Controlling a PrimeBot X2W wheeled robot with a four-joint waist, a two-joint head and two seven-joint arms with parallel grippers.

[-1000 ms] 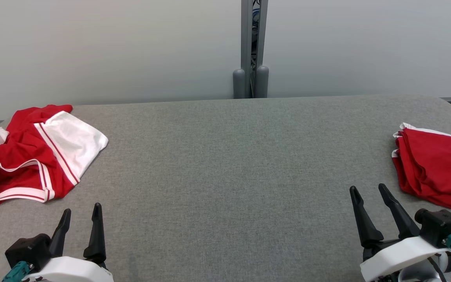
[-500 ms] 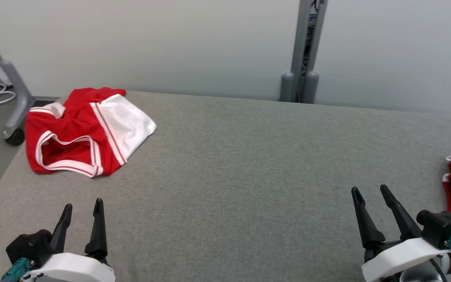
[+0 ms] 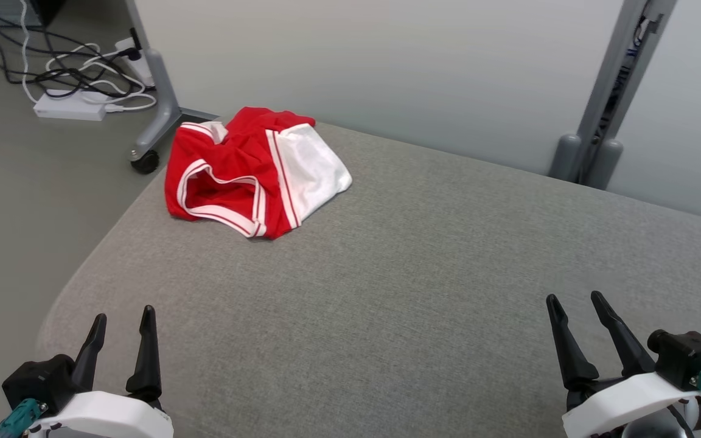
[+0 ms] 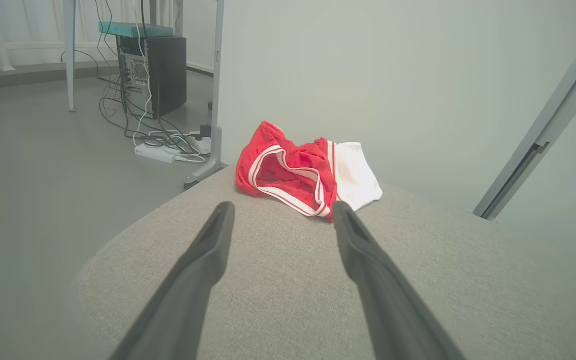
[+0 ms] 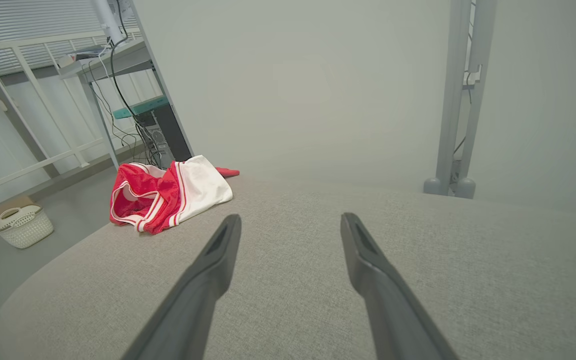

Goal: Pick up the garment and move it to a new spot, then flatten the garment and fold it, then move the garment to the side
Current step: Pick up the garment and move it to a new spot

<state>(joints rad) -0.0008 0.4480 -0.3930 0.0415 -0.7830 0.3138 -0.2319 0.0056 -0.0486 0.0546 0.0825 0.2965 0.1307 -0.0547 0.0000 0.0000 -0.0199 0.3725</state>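
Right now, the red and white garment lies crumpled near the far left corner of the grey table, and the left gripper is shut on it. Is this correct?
One thing is wrong: the left gripper is open and empty, apart from the garment, as the head view shows. The garment does lie crumpled near the far left corner of the grey table.

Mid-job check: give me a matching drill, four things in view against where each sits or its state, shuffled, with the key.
Things:
1. red-and-white garment
2. left pincer
3. right pincer
4. white power strip

Places or states:
A. on the floor, beyond the table's left edge
B. open, over the near right of the grey table
C. crumpled at the table's far left corner
D. open, by the table's near left corner

Pairs: 1-C, 2-D, 3-B, 4-A.
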